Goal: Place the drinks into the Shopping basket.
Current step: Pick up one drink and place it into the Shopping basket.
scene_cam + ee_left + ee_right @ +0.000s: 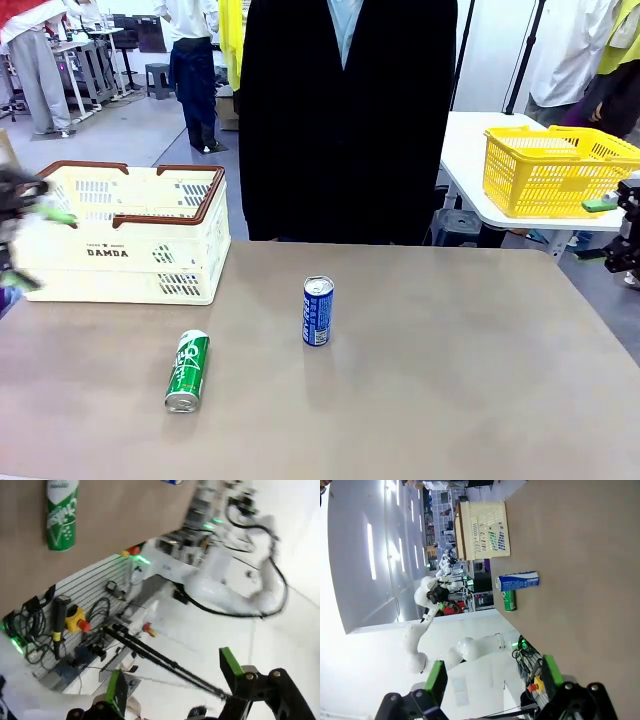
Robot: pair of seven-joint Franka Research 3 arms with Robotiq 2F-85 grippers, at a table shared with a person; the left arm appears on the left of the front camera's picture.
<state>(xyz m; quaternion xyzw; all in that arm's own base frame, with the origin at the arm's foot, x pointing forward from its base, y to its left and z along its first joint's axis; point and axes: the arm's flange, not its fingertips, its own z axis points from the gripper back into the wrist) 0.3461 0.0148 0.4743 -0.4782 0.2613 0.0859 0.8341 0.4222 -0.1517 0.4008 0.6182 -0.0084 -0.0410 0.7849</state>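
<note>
- While the green can lies on its side on the front-left part of the table, the blue can stands upright near the middle, apart from it.
- Both cans are outside the basket, which sits at the table's far-left corner with its "DAMDA" side facing the robot.
- The left gripper hangs off the table's left edge, just beside the basket and blurred in the front view; its wrist view shows the jaws spread wide with nothing between them.
- The right gripper hangs past the table's right edge, jaws likewise spread and empty.
- A person in a dark coat stands at the far side.
- A yellow basket rests on a white side table at the right.
</note>
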